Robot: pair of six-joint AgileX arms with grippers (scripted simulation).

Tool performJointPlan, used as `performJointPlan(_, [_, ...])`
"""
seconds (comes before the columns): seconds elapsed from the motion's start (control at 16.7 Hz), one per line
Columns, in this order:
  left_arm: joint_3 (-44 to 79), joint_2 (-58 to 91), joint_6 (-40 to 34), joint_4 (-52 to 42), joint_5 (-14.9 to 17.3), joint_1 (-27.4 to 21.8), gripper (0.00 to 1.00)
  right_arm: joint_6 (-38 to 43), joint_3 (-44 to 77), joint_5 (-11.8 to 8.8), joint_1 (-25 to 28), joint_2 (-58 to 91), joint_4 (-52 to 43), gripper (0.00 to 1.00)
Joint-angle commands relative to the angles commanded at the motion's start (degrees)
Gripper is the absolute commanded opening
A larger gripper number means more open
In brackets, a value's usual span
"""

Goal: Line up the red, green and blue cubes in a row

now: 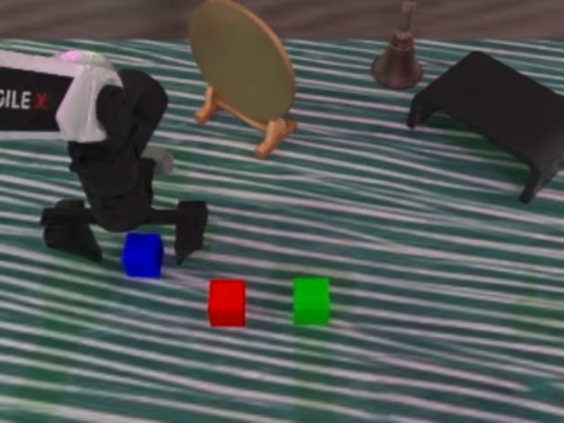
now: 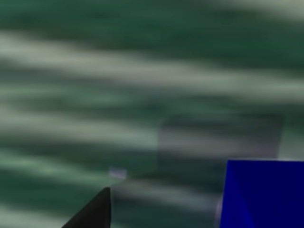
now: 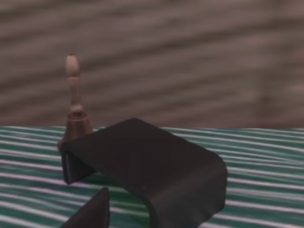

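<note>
3 smooth, solid-coloured cubes sit on striped green cloth; the left gripper [image 1: 132, 231] stands spread wide astride the blue cube [image 1: 143, 255], fingers apart from its sides.

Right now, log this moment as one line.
left claw: open, straddling blue cube | red cube, green cube: side by side | right arm: out of top view

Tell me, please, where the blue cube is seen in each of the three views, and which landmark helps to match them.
Top view: the blue cube lies at the left, between the open jaws of the left gripper.
Left wrist view: the blue cube fills the lower right corner.
Right wrist view: not in it.
Shared landmark: the green striped tablecloth shows in all views.
</note>
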Motion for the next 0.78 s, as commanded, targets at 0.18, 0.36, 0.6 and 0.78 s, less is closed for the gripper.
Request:
performJointPlan(0.18, [0.00, 0.00, 0.00, 0.00, 0.00, 0.00, 0.85, 0.00, 0.00, 0.00, 0.00, 0.00, 0.00, 1.00])
performJointPlan(0.36, [0.00, 0.00, 0.00, 0.00, 0.00, 0.00, 0.62, 0.00, 0.00, 0.00, 0.00, 0.00, 0.00, 1.00])
performJointPlan(0.6, [0.00, 0.00, 0.00, 0.00, 0.00, 0.00, 0.32, 0.00, 0.00, 0.00, 0.00, 0.00, 0.00, 1.00])
performJointPlan(0.78, [0.00, 0.00, 0.00, 0.00, 0.00, 0.00, 0.10, 0.00, 0.00, 0.00, 0.00, 0.00, 0.00, 1.00])
